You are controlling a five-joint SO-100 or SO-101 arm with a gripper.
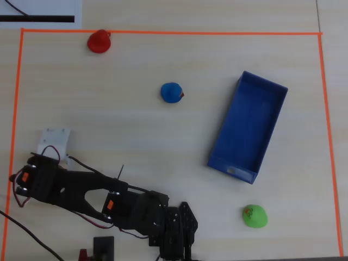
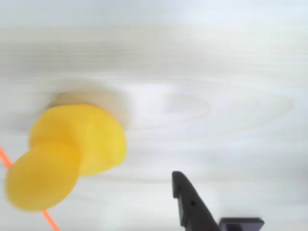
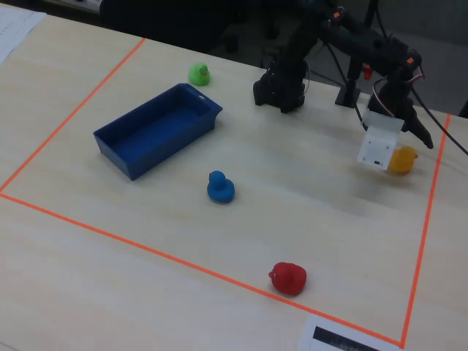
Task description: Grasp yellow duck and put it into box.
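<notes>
Table (image 3: 307,212) of pale wood carries an orange tape rectangle (image 3: 110,234) that frames the workspace. Inside it, at about 10 o'clock from the middle in the fixed view, lies the box (image 3: 157,130), a long blue tray, empty. The arm (image 3: 351,40) reaches from its base at 12 o'clock out to 3 o'clock, where the gripper (image 3: 398,150) hangs low with its white camera block just beside the yellow duck (image 3: 403,159); the duck sits on the table close to the tape's right side, well apart from the box. In the wrist view the duck (image 2: 67,154) fills the lower left, blurred, and one black fingertip (image 2: 185,192) stands to its right, clear of it; the jaws are spread wide. A blue duck (image 3: 220,187) sits near the centre, a red duck (image 3: 288,278) at 6 o'clock, a green duck (image 3: 199,73) at 11 o'clock beyond the box.
</notes>
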